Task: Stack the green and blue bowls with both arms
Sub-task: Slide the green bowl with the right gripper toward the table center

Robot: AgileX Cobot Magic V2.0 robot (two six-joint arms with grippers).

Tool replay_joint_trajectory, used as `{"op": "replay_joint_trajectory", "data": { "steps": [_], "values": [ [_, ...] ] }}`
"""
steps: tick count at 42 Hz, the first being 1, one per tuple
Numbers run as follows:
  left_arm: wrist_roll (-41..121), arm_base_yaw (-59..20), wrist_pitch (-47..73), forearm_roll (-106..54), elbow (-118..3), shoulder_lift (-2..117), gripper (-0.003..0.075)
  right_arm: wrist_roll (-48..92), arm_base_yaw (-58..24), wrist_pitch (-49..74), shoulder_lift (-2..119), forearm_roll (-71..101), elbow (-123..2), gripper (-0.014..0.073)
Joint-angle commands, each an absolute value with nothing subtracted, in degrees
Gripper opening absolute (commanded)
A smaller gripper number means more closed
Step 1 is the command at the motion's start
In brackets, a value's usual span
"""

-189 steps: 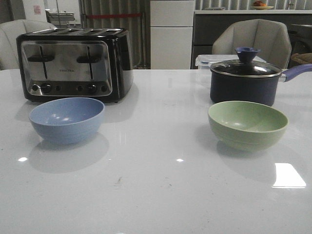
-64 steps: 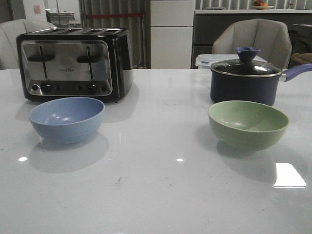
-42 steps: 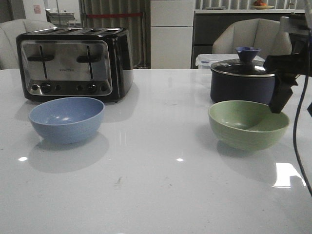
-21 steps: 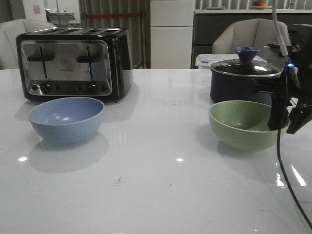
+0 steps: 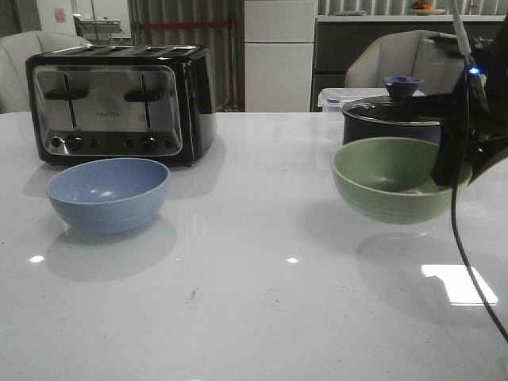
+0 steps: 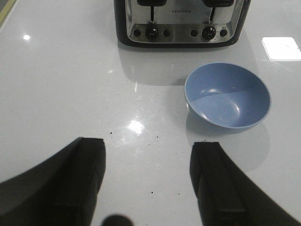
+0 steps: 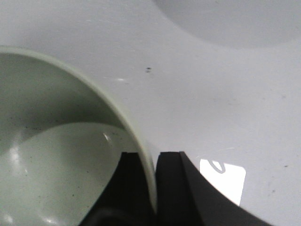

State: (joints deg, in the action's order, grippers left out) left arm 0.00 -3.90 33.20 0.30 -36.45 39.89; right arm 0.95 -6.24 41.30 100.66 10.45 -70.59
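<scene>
The pale green bowl (image 5: 390,181) hangs above the table at the right, lifted off the surface. My right gripper (image 5: 451,168) is shut on its right rim, one finger inside the wall and one outside. In the right wrist view the green bowl (image 7: 56,160) fills one side and the right gripper (image 7: 153,162) pinches its rim. The dusty blue bowl (image 5: 107,194) rests upright on the table at the left, in front of the toaster. My left gripper (image 6: 148,155) is open above bare table, apart from the blue bowl (image 6: 227,97), and does not show in the front view.
A black and chrome toaster (image 5: 121,101) stands behind the blue bowl. A dark navy saucepan (image 5: 389,119) with a lid sits behind the green bowl, close to it. A thin black cable (image 5: 468,254) trails down from the right arm. A clear lidded box (image 5: 333,98) is at the back.
The right arm came in from the right, closed on the green bowl's rim and has raised the bowl off the table. The blue bowl has not moved.
</scene>
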Motion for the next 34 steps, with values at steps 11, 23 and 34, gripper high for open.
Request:
{"op": "replay_joint_trajectory", "data": {
  "steps": [11,23,34],
  "values": [
    [0.0,-4.1,28.6,0.0,-38.4,40.0,0.0454,2.9,-19.9,39.8,94.8,12.5,-72.3,0.01],
    [0.0,-4.1,28.4,0.0,-38.4,40.0,0.0454,2.9,-25.7,35.9,98.9,15.5,-72.3,0.01],
    [0.0,-4.1,28.3,0.0,-38.4,40.0,0.0454,2.9,-26.1,35.2,103.7,16.7,-72.3,0.0117]
  ]
}}
